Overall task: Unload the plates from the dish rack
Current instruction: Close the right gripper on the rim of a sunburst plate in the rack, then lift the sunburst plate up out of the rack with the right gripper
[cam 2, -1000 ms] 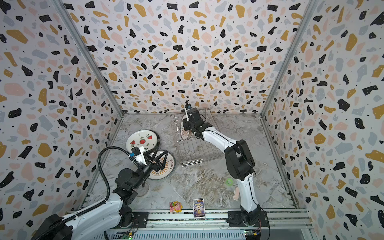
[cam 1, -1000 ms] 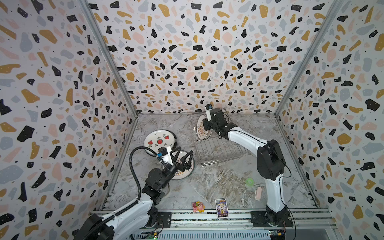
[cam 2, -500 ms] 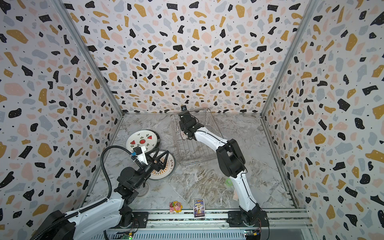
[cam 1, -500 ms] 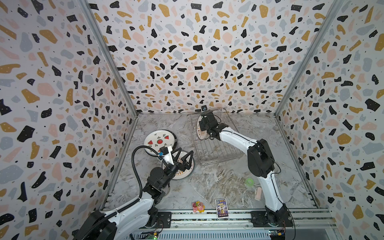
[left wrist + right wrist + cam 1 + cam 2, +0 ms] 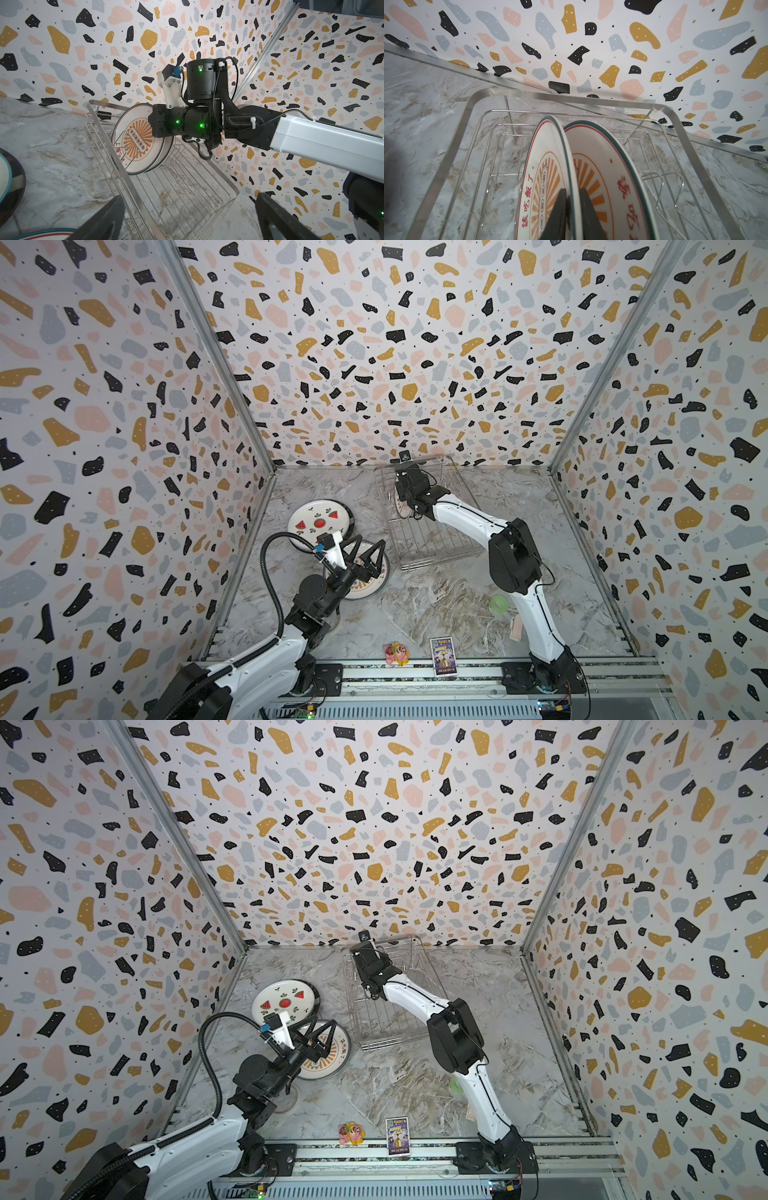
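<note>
Since a second ago my right pincer [image 5: 572, 194] has dropped deeper into the dish rack [image 5: 471, 116] and closed; now it pinches the top rim of one sunburst plate [image 5: 546, 166], standing on edge beside its twin [image 5: 602, 162], ready, I judge, for lifting straight out; my left pincer [image 5: 369, 549] gapes wide, empty, above the unloaded plates [image 5: 376, 587] on the tabletop [image 5: 436, 605].
</note>
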